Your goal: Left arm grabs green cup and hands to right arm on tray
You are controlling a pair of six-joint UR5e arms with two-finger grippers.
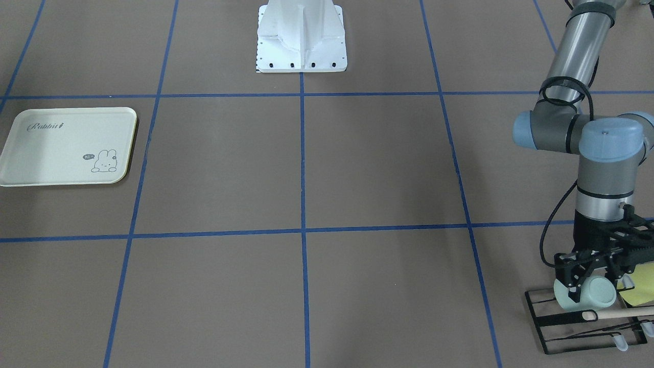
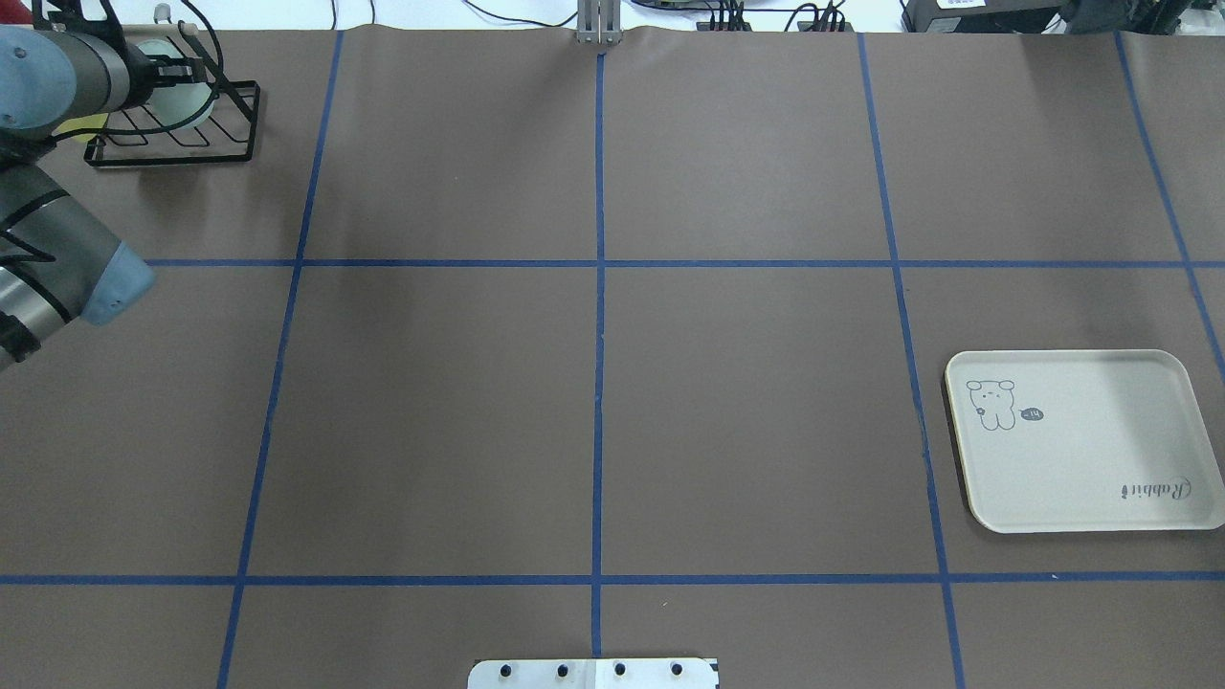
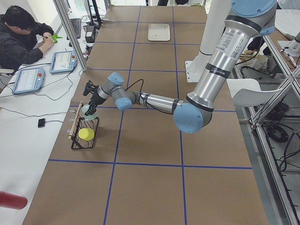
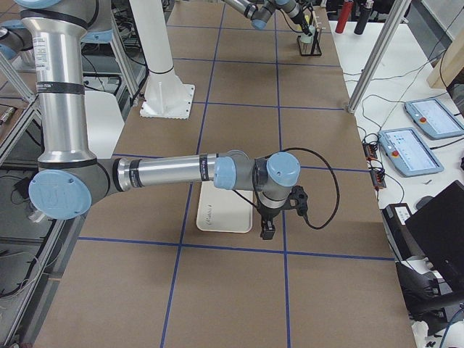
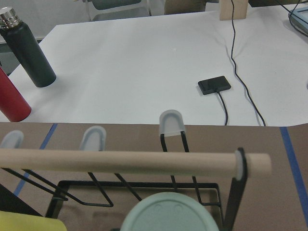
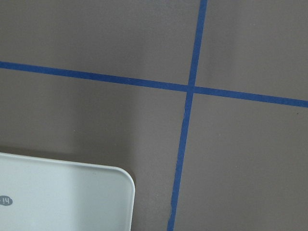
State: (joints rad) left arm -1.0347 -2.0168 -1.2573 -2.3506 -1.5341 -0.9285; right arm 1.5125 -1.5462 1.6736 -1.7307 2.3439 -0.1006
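Nearest us, the cup (image 5: 168, 215) stands on the rack (image 1: 535, 306), left gripper (image 1: 587, 288) straddling it; clamped or not, we cannot tell. Lifting may snag the dowel (image 5: 130, 162). Right gripper (image 4: 267, 230): open.

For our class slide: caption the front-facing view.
Left gripper at the green cup on the wire rack; tray across the table.

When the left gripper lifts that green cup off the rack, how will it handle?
The green cup looks like thin, smooth plastic, so it is probably light and slippery. It stands upside down in the wire rack, so it may tip if nudged. Its taper could let it slide within the left gripper.
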